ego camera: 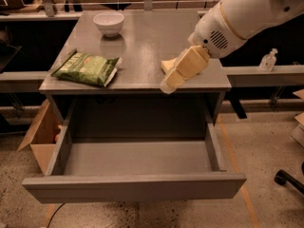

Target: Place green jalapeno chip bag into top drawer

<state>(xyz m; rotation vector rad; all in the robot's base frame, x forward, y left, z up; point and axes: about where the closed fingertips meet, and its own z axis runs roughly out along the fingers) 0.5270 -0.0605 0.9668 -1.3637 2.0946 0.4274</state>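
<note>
The green jalapeno chip bag [87, 68] lies flat on the left front part of the grey table [142, 42]. The top drawer [135, 158] is pulled out wide below the table and its grey interior holds nothing. My gripper [170, 83] hangs from the white arm over the table's front edge, right of centre, well to the right of the bag and above the drawer's back. It covers most of a yellow sponge [166, 63].
A white bowl [109, 23] stands at the table's back left. A cardboard box [40, 134] sits on the floor left of the drawer. A small clear bottle [268, 61] stands on a ledge at right. A chair wheel [285, 178] is at far right.
</note>
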